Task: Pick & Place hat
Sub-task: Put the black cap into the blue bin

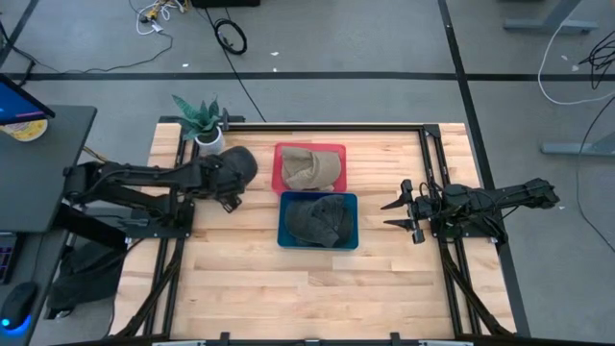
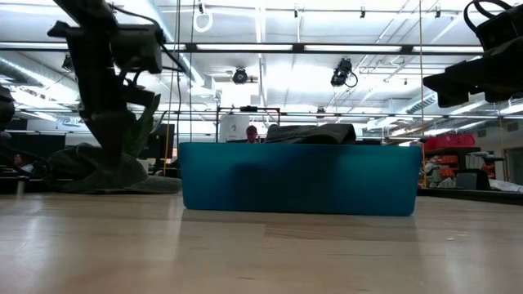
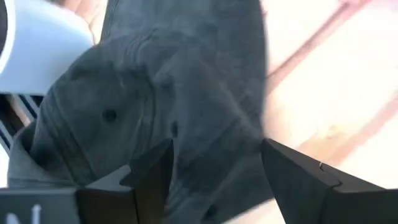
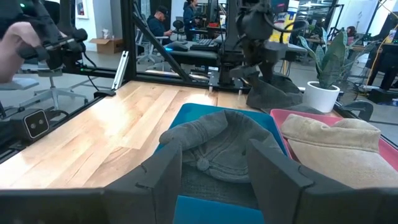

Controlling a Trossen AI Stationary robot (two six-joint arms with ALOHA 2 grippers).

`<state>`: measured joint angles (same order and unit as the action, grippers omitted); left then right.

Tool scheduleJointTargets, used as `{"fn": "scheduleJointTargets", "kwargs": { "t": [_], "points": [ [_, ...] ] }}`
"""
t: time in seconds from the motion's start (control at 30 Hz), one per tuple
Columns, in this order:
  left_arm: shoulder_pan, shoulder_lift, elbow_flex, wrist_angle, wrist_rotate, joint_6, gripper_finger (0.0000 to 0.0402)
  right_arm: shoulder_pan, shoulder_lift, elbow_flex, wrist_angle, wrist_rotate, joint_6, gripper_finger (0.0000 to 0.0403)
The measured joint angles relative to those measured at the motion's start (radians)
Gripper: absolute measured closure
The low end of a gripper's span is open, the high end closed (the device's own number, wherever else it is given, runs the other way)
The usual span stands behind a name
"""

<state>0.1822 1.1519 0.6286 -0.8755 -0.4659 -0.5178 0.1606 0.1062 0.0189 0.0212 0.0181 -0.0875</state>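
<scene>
The wooden surface [image 1: 288, 279] is carrying a red bin [image 1: 309, 150], a blue bin [image 1: 318, 241], a dark hat [image 1: 238, 161] and a potted plant [image 1: 205, 122].

Two dark, jointed, cable-draped arms

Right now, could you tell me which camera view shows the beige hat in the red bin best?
The high view: the beige hat lies fully visible in the red bin. The right wrist view shows it partly, from the side. In the low view the blue bin hides it; the left wrist view misses it.
</scene>
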Motion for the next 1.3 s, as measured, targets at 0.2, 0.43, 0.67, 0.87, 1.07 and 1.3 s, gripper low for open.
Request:
{"fn": "scheduleJointTargets", "kwargs": {
  "t": [0.2,0.43,0.67,0.87,1.07,1.3],
  "points": [
    [0.093,0.000,-0.034,0.015,0.017,-0.009,0.0171,0.000,0.000,0.000,0.000,0.000,0.000,0.0218],
    [0.113,0.016,-0.034,0.030,0.048,0.012,0.0230,0.000,0.000,0.000,0.000,0.000,0.000,0.0218],
    [0.112,0.022,-0.033,0.052,0.073,0.058,0.0388,0.000,0.000,0.000,0.000,0.000,0.000,0.0218],
    [0.088,0.022,0.011,0.047,0.049,0.059,0.0397,0.000,0.000,0.000,0.000,0.000,0.000,0.0218],
    [-0.031,0.022,0.099,0.033,-0.030,0.034,0.0398,0.000,0.000,0.000,0.000,0.000,0.000,0.0218],
    [-0.216,0.021,0.230,-0.066,-0.133,-0.039,0.0399,0.000,0.000,0.000,0.000,0.000,0.000,0.0218]
  ]
}}
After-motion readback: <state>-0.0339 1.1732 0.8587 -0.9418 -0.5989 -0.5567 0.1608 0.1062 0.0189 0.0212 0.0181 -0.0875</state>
